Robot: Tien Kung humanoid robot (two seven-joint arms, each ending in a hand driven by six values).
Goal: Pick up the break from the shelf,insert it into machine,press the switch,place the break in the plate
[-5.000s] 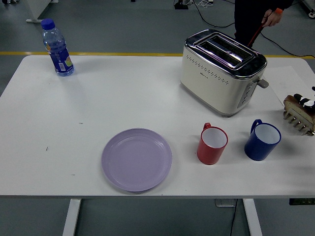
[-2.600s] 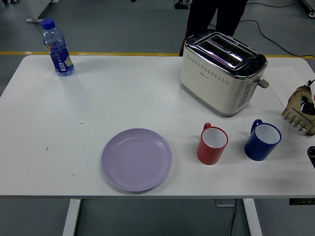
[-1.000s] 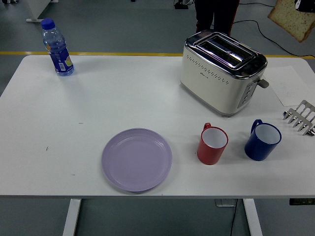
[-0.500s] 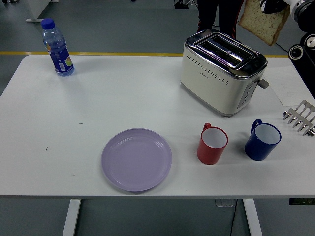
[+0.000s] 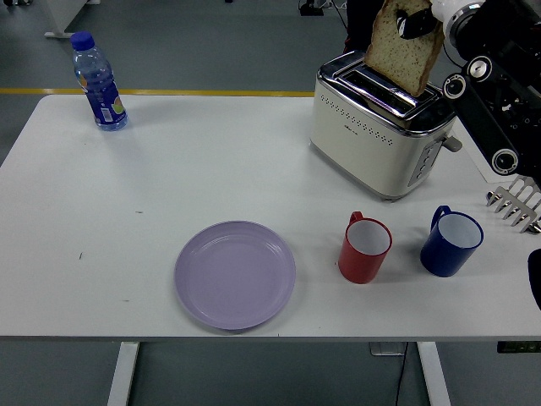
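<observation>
1. White table [image 5: 211, 169] fills the view, its legs [image 5: 123, 372] showing at 6 o'clock
2. Grey floor [image 5: 211, 42] beyond, a yellow line [image 5: 169, 91] along the far edge
3. Black cables [image 5: 499, 85] at 1 o'clock

A lab or workshop: grey floor [image 5: 211, 51] with yellow tape line [image 5: 169, 91], loose cables [image 5: 473, 72], plain white table [image 5: 211, 169].
</observation>
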